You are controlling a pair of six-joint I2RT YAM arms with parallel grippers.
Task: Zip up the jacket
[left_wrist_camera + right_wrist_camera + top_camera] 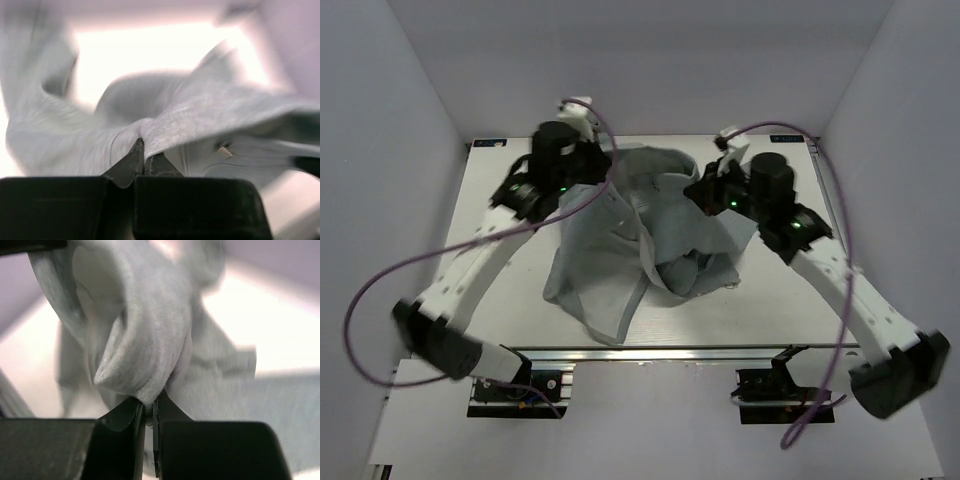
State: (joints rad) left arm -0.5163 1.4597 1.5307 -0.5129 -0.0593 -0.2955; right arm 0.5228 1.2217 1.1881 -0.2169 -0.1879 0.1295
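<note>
Both your tools are clamped on fleece: left gripper (144, 150) and right gripper (149, 407) each pinch the jacket (610, 255), bunched mid table (770, 300), its length draping from far toward near.

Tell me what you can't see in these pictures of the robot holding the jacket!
- Zipper pull: not found in any view. In the top view the jacket is bunched in folds.
- Which part the left gripper pinches: the left wrist view is blurred and cloth fills it.
- Which part the right gripper pinches: in the right wrist view, cloth drapes over the fingertips.
</note>
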